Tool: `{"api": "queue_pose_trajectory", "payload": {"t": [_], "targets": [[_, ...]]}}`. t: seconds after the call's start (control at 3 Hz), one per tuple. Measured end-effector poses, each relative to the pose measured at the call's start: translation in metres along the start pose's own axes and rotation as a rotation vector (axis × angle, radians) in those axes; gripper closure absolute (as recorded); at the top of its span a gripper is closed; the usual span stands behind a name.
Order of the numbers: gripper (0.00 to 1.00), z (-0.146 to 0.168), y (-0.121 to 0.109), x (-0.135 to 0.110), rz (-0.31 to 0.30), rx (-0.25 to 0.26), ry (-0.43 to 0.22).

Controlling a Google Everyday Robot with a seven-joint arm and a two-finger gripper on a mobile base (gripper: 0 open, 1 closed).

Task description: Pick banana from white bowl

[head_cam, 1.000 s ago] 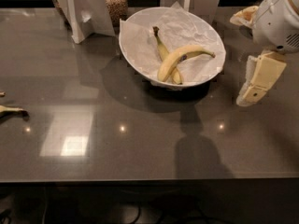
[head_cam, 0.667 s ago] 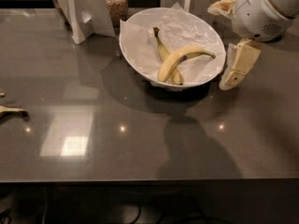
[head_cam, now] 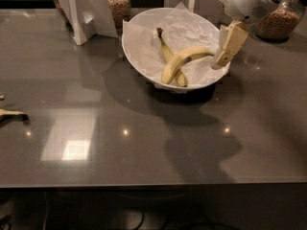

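The white bowl (head_cam: 139, 51), lined with crumpled white paper, stands at the back middle of the grey table. In it lies the pale yellow banana (head_cam: 178, 65), with a small dark sticker near its middle. It rests across a thinner, greener banana (head_cam: 165, 49) with a long dark stem. My gripper (head_cam: 222, 19) hangs over the bowl's right rim, just right of the banana's stem end. It is open and empty. One cream finger (head_cam: 229, 44) points down at the rim, and the other shows at the top edge.
Two jars of grains stand at the back, one on the left (head_cam: 119, 4) and one on the right (head_cam: 283, 20). White card stands (head_cam: 88, 11) are behind the bowl. A partly visible banana with a dark tip (head_cam: 12, 114) lies at the left edge.
My gripper has moved left and toward the back, from beside the bowl on the right to over its right rim. The bananas and bowl have not moved.
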State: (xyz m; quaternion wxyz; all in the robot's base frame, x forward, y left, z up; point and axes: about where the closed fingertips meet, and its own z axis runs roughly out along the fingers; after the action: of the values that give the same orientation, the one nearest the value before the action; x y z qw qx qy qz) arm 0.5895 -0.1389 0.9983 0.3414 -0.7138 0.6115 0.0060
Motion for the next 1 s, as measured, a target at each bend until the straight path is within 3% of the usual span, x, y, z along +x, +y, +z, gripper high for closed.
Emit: {"api": "queue_pose_trajectory", "payload": {"t": [0.67, 1.0], "targets": [[0.00, 0.031, -0.030, 0.019, -0.129, 0.048, 0.050], [0.18, 0.055, -0.037, 0.035, -0.160, 0.020, 0.072]]}}
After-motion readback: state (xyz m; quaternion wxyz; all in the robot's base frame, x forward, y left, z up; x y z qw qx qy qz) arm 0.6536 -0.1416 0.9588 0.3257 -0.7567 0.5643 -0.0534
